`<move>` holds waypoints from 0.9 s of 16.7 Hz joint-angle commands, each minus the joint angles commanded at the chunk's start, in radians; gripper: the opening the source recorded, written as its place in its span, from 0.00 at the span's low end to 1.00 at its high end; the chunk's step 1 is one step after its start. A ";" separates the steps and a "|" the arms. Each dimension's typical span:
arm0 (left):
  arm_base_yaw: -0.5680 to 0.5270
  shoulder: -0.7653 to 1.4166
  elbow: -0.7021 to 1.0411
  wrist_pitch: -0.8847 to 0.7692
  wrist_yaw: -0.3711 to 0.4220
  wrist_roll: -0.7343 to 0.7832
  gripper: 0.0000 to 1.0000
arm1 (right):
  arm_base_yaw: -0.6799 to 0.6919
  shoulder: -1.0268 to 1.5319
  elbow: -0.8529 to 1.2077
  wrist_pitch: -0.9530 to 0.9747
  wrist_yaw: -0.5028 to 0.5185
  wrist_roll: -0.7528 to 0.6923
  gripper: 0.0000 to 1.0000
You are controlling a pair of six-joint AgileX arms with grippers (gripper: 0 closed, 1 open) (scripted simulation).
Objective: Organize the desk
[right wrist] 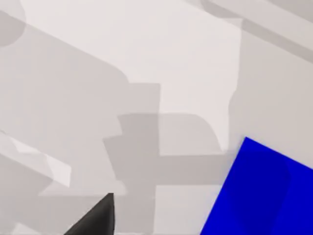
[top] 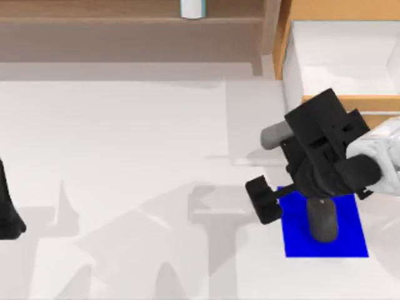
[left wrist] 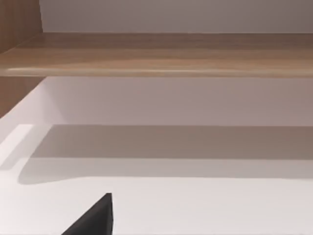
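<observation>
The white desk (top: 125, 156) spreads across the top view, with a light-wood shelf (top: 125, 28) along its back. At the front right a dark grey mouse (top: 323, 222) lies on a blue mat (top: 350, 240), its back end hidden under my right arm. My right gripper (top: 263, 201) hangs open and holds nothing, just left of the mouse and over the mat's left edge. One of its fingertips (right wrist: 100, 215) shows in the right wrist view beside the blue mat (right wrist: 264, 196). My left gripper (top: 7, 215) stays parked, open, at the left edge; a fingertip (left wrist: 98, 218) shows above the desk.
An open drawer (top: 350, 59) with a white inside stands at the back right, close behind my right arm. A small white and pale-blue container (top: 192, 7) stands on the shelf. The shelf board (left wrist: 156, 61) runs across the left wrist view.
</observation>
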 joint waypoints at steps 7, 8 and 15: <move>0.000 0.000 0.000 0.000 0.000 0.000 1.00 | 0.071 -0.012 -0.277 0.684 0.061 -0.520 1.00; 0.000 0.000 0.000 0.000 0.000 0.000 1.00 | 0.073 -0.008 -0.318 0.787 0.072 -0.603 1.00; 0.000 0.000 0.000 0.000 0.000 0.000 1.00 | 0.003 0.081 -0.562 1.455 0.166 -1.172 1.00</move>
